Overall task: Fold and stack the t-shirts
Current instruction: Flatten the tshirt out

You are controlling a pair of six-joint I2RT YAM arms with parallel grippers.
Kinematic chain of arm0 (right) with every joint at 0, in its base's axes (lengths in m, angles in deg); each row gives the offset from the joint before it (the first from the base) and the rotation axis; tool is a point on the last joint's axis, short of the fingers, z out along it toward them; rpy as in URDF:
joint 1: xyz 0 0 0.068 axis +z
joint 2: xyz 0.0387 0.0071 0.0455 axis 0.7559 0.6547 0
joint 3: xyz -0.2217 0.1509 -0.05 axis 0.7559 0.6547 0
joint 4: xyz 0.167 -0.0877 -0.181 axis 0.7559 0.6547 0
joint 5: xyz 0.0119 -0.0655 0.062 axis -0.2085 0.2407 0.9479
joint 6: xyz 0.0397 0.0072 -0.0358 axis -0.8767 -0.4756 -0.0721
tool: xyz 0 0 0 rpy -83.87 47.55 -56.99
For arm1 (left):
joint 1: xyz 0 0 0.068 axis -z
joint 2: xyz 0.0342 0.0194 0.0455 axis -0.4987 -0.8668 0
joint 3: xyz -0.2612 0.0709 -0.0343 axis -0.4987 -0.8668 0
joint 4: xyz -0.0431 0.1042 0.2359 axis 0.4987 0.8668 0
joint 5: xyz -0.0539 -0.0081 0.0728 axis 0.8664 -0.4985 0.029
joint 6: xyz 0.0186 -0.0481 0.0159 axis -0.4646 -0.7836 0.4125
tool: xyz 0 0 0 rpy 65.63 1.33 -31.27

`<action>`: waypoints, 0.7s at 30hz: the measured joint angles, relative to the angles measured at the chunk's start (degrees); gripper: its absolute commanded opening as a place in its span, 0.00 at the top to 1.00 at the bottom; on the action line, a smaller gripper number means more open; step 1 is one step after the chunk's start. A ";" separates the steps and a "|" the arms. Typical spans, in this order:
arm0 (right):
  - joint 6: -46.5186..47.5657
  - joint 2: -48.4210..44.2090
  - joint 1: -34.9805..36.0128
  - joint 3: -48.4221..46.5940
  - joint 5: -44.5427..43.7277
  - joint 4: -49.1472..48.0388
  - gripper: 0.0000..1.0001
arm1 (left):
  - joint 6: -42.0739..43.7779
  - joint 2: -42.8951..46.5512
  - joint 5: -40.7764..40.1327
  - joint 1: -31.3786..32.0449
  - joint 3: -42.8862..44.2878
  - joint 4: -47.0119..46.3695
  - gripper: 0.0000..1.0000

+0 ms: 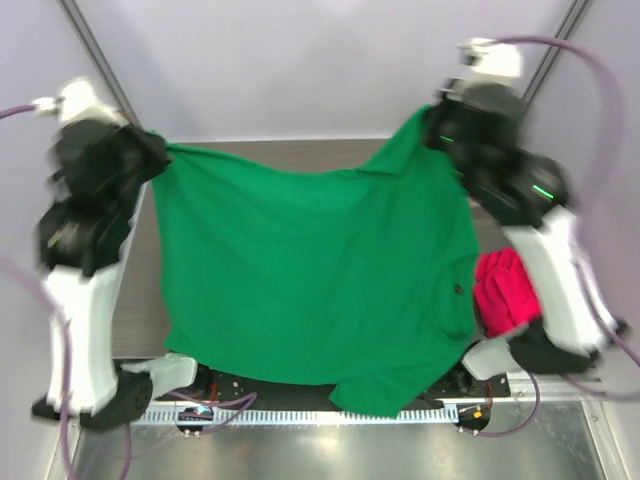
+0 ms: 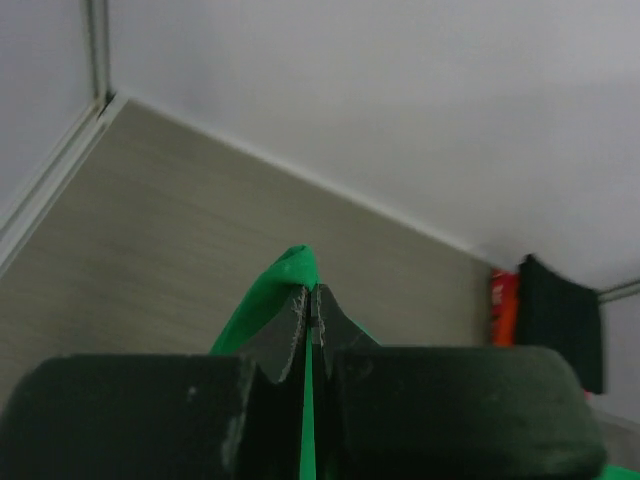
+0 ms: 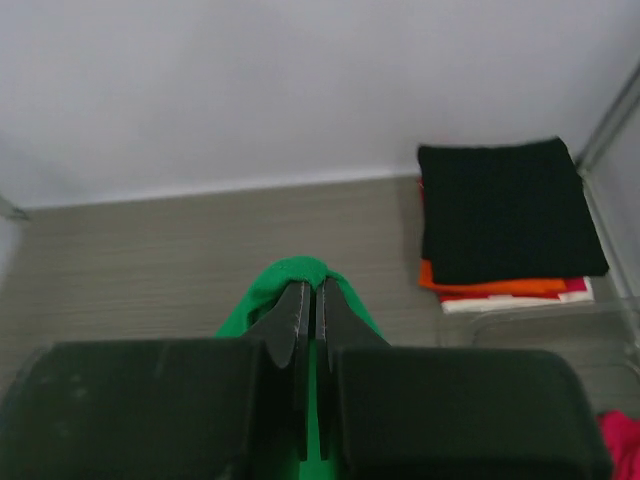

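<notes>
A bright green t-shirt [image 1: 310, 270] hangs spread out between both arms above the table, collar toward the right, its lower edge drooping over the near edge. My left gripper [image 1: 155, 150] is shut on its far left corner, and green cloth [image 2: 290, 275] pokes out past the tips [image 2: 312, 292]. At the far right my right gripper [image 1: 432, 125] is shut on the other corner, with a green fold [image 3: 300, 272] bulging over the tips [image 3: 313, 288]. A folded stack [image 3: 505, 215], black on top of orange and red, lies on the table at the right. A crumpled magenta-pink t-shirt [image 1: 505, 290] sits right of the green one.
The grey wood-grain table [image 2: 180, 200] meets pale walls at the back. The folded stack [image 2: 545, 315] stands near the frame post at the far right corner. A metal rail with cables [image 1: 300, 410] runs along the near edge between the arm bases.
</notes>
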State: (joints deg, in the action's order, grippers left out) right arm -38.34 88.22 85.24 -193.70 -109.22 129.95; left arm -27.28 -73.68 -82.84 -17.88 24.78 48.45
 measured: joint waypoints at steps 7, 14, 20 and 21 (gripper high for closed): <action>0.59 43.63 -5.05 -10.12 -7.17 -0.70 0.00 | 0.02 -28.06 -1.62 -8.11 -12.92 -1.27 0.30; -1.03 54.99 -6.03 -3.10 -3.72 3.28 0.00 | 0.44 -41.48 0.15 -11.28 -19.39 0.83 0.04; -5.84 33.07 -5.33 22.62 6.47 -4.37 0.00 | 1.01 -24.83 0.52 -10.99 -29.03 -1.22 0.06; -6.91 30.58 -5.35 24.13 8.11 -6.05 0.00 | 1.03 -20.79 0.76 -10.99 -31.80 -2.19 0.06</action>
State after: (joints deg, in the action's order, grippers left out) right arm -45.25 118.80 79.89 -169.57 -101.11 123.89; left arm -26.25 -94.47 -82.08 -28.87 -7.02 46.27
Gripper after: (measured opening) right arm 0.996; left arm 0.946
